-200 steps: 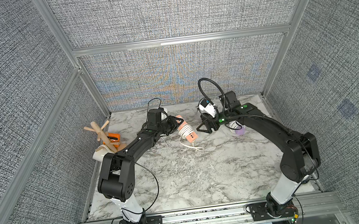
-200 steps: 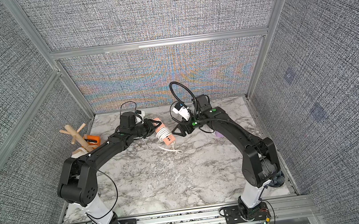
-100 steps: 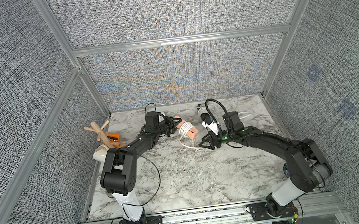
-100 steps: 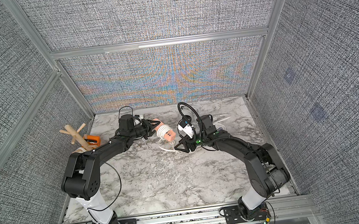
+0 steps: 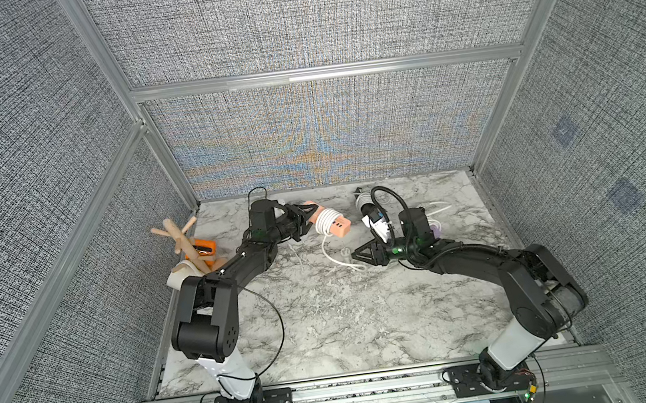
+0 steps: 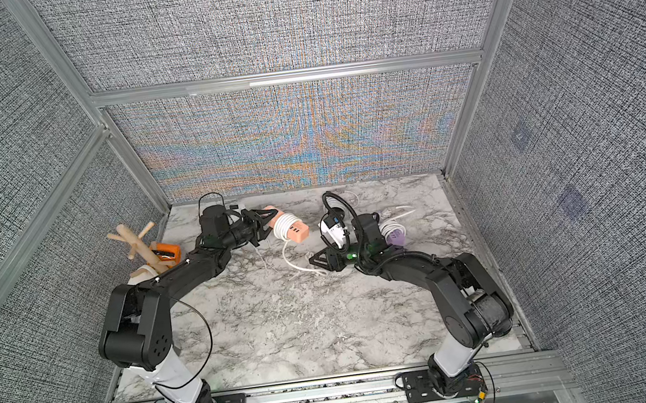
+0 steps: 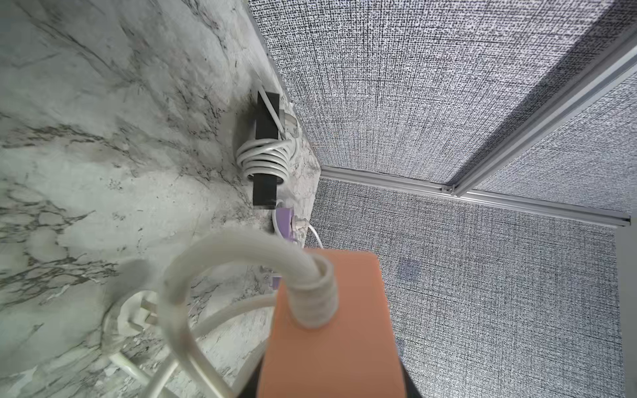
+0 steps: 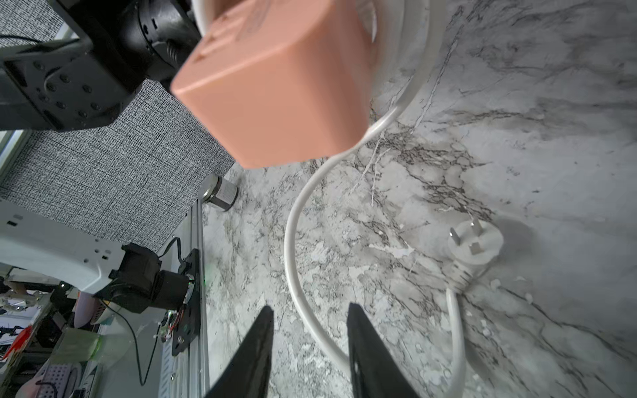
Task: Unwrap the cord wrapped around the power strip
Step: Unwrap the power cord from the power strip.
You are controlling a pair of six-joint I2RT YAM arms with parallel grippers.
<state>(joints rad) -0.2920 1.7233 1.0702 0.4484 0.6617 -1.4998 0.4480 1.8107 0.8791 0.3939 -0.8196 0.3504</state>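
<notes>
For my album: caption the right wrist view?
Right gripper straddles the loose white cord, plug and pink power strip nearby.

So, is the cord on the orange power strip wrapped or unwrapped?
Partly unwrapped. The cord coils several times round the power strip, while its plug lies loose on the table.

1. The power strip (image 5: 330,223) is above the back of the desk (image 5: 328,327), left of centre.
2. Its plug (image 5: 345,252) lies on the desk just before it.
3. Far left stand wooden pegs (image 5: 179,239).
</notes>
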